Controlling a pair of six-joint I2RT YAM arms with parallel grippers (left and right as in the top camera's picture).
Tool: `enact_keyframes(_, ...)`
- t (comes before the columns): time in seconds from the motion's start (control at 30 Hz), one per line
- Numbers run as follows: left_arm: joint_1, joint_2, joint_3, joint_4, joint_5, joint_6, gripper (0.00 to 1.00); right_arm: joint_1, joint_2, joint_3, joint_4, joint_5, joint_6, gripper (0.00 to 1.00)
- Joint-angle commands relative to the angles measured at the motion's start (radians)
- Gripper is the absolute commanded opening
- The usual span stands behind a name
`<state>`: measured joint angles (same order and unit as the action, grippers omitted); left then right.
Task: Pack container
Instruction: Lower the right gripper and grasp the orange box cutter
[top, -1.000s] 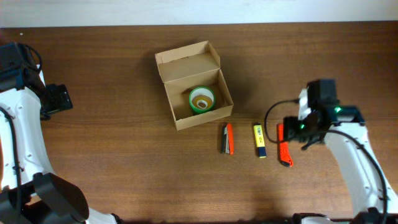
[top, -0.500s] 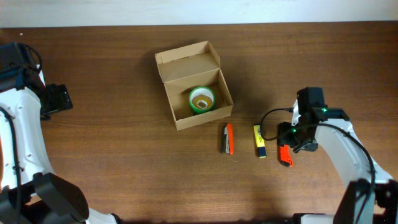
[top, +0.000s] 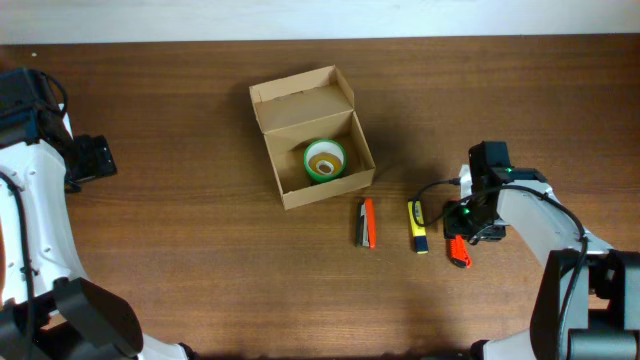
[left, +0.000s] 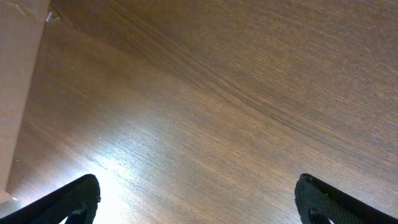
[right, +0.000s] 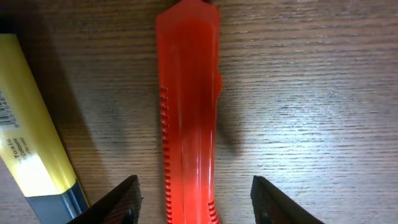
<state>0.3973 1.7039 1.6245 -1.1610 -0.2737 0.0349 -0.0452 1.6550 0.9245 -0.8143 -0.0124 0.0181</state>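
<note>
The right gripper (top: 468, 226) is positioned at the right side of the table (top: 200, 270), directly over the orange-red utility knife. In the right wrist view the right gripper (right: 199, 202) is partly open. Its two dark fingers (right: 124, 199) stand one on each side of the orange-red utility knife, with bare wood visible between each finger and the knife body. Neither finger touches the knife, and nothing is held.

The yellow marker (right: 31, 143) lies just left of the orange-red utility knife, apart from it. In the overhead view the yellow marker (top: 417, 226) lies between the right gripper and an orange and dark pen-shaped item (top: 367, 222).

The left gripper (top: 90, 160) is at the far left of the table, well apart from all items. In the left wrist view the left gripper (left: 199, 202) is fully spread, with only bare table (left: 217, 93) between its fingertips.

The container (top: 320, 190) sits near the middle of the table. It is to the left of the right gripper and farther back, well apart from it. The pen-shaped item and the yellow marker lie on the near right side of it.

Container description:
- Material: plain tan-brown cardboard.
- Shape: small rectangular box, set at a slight angle to the table edge.
- Lid: the hinged flap (top: 302, 100) is open and stands up along the far side.
- Contents: one green tape roll (top: 324, 160), lying flat toward the near right part of the interior.
</note>
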Motion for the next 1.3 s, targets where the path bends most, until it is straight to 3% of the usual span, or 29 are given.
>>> enact_keyframes(0.0, -0.002, -0.015, -0.006, 0.002, 0.005, 0.015, 1.00, -0.001, 0.008, -0.003, 0.000, 0.037, -0.030, 0.57)
enact_keyframes(0.67, -0.002, -0.015, -0.006, 0.002, 0.005, 0.015, 1.00, 0.086, 0.049, -0.003, 0.053, 0.104, -0.014, 0.57)
enact_keyframes(1.03, -0.002, -0.015, -0.006, 0.002, 0.005, 0.015, 1.00, 0.086, 0.119, -0.004, 0.070, 0.103, 0.024, 0.49)
enact_keyframes(1.1, -0.002, -0.015, -0.006, 0.002, 0.005, 0.015, 1.00, 0.086, 0.119, -0.004, 0.074, 0.103, 0.024, 0.42)
enact_keyframes(1.2, -0.002, -0.015, -0.006, 0.002, 0.005, 0.015, 1.00, 0.086, 0.119, -0.004, 0.076, 0.103, 0.032, 0.21)
enact_keyframes(1.27, -0.002, -0.015, -0.006, 0.002, 0.005, 0.015, 1.00, 0.084, 0.119, -0.003, 0.078, 0.103, 0.051, 0.17)
